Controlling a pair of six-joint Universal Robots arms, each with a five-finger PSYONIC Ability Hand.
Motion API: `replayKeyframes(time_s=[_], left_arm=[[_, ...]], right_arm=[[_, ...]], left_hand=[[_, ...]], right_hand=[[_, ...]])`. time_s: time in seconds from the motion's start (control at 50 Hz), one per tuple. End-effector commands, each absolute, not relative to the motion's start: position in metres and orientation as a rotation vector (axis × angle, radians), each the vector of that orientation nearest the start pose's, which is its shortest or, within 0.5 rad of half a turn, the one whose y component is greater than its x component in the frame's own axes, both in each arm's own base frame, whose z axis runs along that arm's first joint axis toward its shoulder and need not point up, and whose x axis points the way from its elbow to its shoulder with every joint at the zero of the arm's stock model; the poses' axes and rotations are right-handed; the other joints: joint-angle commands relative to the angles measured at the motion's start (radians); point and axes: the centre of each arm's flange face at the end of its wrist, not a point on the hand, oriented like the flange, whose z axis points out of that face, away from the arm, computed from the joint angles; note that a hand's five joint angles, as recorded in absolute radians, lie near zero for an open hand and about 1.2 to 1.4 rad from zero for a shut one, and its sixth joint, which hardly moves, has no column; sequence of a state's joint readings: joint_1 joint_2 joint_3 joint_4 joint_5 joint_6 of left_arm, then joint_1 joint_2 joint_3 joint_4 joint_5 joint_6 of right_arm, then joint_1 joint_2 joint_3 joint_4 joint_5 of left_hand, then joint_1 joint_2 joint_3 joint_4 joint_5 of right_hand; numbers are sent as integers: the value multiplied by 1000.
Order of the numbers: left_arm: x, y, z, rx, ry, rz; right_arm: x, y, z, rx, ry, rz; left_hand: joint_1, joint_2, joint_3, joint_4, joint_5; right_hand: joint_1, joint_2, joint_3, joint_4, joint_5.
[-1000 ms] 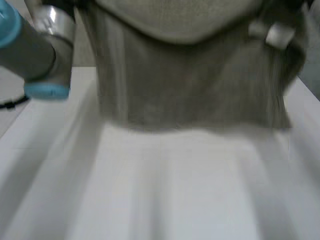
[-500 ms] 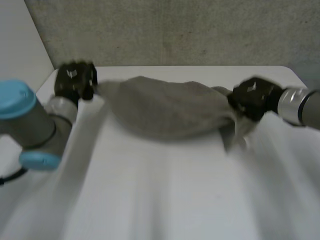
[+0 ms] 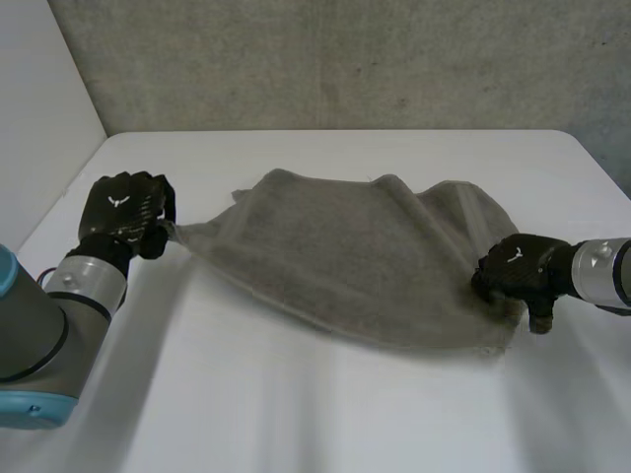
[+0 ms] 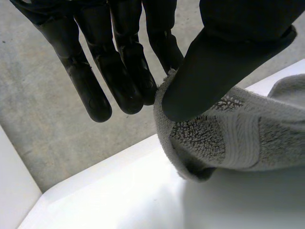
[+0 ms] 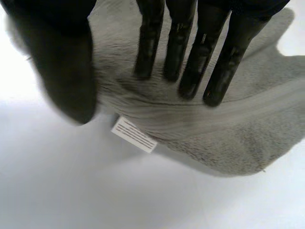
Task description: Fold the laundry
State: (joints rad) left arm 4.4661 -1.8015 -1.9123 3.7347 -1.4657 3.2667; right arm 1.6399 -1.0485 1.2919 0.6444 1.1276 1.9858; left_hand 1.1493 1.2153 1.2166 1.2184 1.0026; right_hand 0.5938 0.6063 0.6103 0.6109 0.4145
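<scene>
A grey towel [image 3: 355, 256] lies loosely spread across the white table [image 3: 315, 414], with rumpled folds along its far edge. My left hand [image 3: 123, 212] is at the towel's left corner. In the left wrist view its thumb [image 4: 214, 62] pinches that corner [image 4: 209, 138] against the fingers, a little above the table. My right hand [image 3: 518, 268] is at the towel's right corner. In the right wrist view its fingers [image 5: 190, 47] stand straight over the towel [image 5: 228, 129], with the thumb spread apart and nothing pinched. A white label [image 5: 134, 134] sticks out from the towel's hem.
A grey wall [image 3: 345, 59] runs behind the table's far edge. Bare table lies in front of the towel, toward the near edge. The left arm's grey joint [image 3: 30, 335] stands at the near left corner.
The towel hung lifted close to the camera, then swung down and forward and now lies on the table. Both hands came down with it, and the right hand's fingers have opened.
</scene>
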Motion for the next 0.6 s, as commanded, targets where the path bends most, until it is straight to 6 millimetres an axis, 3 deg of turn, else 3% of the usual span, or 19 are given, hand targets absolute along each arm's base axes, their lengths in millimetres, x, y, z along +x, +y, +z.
replayKeyframes(time_s=[0.02,0.2,0.24,0.36,0.46,0.6], left_arm=[[-221,-284,191,560,2250,-2363],[-218,-289,213,516,2183,-2435],[-218,-288,235,484,2121,-2520],[-222,-288,257,429,2088,-2628],[-229,-283,287,399,2075,-2726],[-241,-276,301,426,2086,-2754]], right_arm=[[194,-304,192,-1592,2258,-1455],[195,-278,183,-1327,2265,-1500],[196,-265,182,-1188,2261,-1477],[204,-245,174,-991,2240,-1392],[232,-218,168,-898,2147,-1317],[258,-203,158,-863,2072,-1291]], left_hand=[[247,181,180,178,219],[247,181,180,178,219],[247,181,180,178,219],[247,181,180,178,219],[247,181,180,178,219],[247,181,180,178,219]], right_hand=[[-408,-420,-424,-425,-403],[-419,-432,-436,-436,-415],[-419,-432,-436,-436,-415],[-419,-432,-436,-436,-415],[-419,-432,-436,-436,-415],[-419,-432,-436,-436,-415]])
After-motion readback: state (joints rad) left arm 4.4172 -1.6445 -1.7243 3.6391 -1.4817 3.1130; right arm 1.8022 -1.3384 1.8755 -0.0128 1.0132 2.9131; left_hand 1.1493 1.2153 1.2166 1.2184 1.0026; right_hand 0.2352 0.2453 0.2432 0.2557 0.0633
